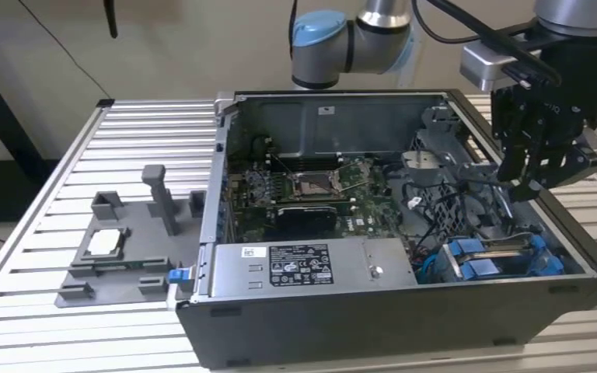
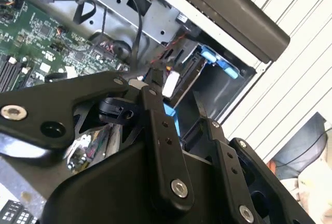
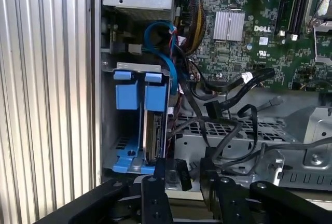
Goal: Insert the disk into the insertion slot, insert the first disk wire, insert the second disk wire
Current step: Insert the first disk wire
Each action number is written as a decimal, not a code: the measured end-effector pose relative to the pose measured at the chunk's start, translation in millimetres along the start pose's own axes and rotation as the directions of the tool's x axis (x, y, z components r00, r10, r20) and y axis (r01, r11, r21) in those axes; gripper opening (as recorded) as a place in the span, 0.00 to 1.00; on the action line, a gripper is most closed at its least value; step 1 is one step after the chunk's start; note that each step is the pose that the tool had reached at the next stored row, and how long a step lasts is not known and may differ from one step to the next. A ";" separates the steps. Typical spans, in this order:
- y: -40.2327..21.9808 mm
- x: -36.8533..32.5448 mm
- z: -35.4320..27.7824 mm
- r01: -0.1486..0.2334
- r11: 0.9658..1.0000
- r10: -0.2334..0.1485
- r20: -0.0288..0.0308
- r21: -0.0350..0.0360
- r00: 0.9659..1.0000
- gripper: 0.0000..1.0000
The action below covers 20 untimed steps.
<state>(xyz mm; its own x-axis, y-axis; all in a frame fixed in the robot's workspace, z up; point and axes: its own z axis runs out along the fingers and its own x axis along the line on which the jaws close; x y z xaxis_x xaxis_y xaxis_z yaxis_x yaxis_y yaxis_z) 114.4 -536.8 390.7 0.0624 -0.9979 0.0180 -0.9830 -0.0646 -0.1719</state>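
The disk (image 3: 154, 136) stands on edge inside the insertion slot (image 3: 107, 130), between the bay's bright blue tabs (image 3: 127, 96). In the exterior view the slot (image 1: 496, 256) sits at the case's near corner on the exterior view's right. My gripper (image 1: 521, 183) hangs above that side of the case, just behind the bay. In both wrist views its black fingers (image 3: 155, 185) stand apart, so the gripper (image 3: 182, 175) (image 2: 176, 92) is open. A black wire connector (image 3: 179, 175) shows between the fingers; I cannot tell whether they touch it. Loose black wires (image 3: 233, 79) lie beside the bay.
The open computer case (image 1: 403, 326) rests on a slatted metal table (image 1: 133, 132). Inside are a green motherboard (image 1: 319, 186) and a grey labelled power-supply box (image 1: 298, 268). A grey fixture (image 1: 122, 249) stands on the exterior view's left. A blue cable (image 3: 166, 42) loops near the bay.
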 end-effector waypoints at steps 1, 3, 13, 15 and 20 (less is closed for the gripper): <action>0.1 0.0 0.2 0.001 1.000 -0.001 0.000 0.002 1.000 0.40; 0.8 -0.1 0.7 0.004 1.000 -0.004 -0.001 0.011 1.000 0.40; 4.5 -4.1 5.8 0.036 0.998 -0.035 -0.017 0.042 0.999 0.40; 5.1 -4.8 6.6 0.041 0.998 -0.040 -0.020 0.042 0.999 0.40; 5.3 -4.8 6.6 0.042 0.998 -0.041 -0.021 0.042 0.999 0.40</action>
<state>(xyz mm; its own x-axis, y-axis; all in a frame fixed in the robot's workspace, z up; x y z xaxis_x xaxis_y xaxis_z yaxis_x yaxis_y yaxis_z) 110.0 -532.4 383.2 0.0988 -0.9941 0.0454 -0.9714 -0.1063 -0.2122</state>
